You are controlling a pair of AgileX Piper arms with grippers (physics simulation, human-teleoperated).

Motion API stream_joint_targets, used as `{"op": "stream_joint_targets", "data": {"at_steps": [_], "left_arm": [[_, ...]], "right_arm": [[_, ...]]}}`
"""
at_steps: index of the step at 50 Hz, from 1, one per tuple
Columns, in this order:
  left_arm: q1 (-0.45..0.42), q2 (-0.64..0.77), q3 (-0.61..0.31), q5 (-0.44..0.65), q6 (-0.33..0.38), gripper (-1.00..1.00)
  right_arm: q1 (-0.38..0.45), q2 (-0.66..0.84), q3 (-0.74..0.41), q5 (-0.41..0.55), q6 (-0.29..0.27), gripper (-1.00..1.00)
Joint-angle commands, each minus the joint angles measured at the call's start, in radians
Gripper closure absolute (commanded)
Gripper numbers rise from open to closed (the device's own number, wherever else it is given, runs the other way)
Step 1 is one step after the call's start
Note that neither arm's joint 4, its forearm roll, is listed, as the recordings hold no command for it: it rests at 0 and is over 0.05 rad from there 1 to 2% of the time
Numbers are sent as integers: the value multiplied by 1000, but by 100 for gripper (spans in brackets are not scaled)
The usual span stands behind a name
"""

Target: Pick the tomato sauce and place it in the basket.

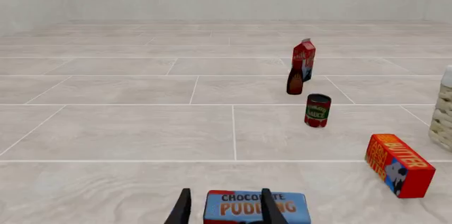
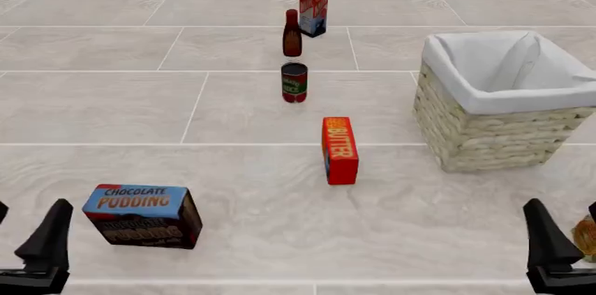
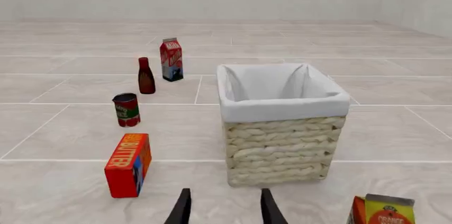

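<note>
The tomato sauce (image 2: 294, 82) is a short dark red can with a green label, standing upright mid-table; it also shows in the left wrist view (image 1: 318, 110) and the right wrist view (image 3: 127, 109). The basket (image 2: 484, 134) is beige wicker with a white lining, to the right of the can, and nothing shows inside it (image 3: 282, 144). My left gripper (image 2: 24, 232) is open at the near left, far from the can. My right gripper (image 2: 570, 236) is open at the near right, in front of the basket. Neither holds anything.
A brown-red bottle (image 2: 292, 33) and a red milk carton (image 2: 314, 7) stand behind the can. A red butter box (image 2: 340, 150) lies in front of it. A chocolate pudding box (image 2: 144, 215) sits just ahead of my left gripper. An orange carton (image 3: 378, 211) stands beside my right gripper.
</note>
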Motion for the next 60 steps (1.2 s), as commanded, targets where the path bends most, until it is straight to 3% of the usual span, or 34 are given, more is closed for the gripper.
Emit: {"op": "stream_joint_targets", "data": {"at_steps": [1, 6, 10, 19, 36, 60], "left_arm": [[0, 0, 0, 0, 0, -100], [0, 0, 0, 0, 0, -100], [0, 0, 0, 0, 0, -100], [0, 0, 0, 0, 0, -100], [0, 0, 0, 0, 0, -100], [0, 0, 0, 0, 0, -100]], "right_arm": [[0, 10, -3, 0, -8, -100], [-7, 44, -4, -19, -48, -100], [-2, 90, -6, -56, -44, -100], [38, 236, -95, -126, -82, -100], [116, 526, -169, -325, -122, -100], [236, 835, -336, -428, -159, -100]]}}
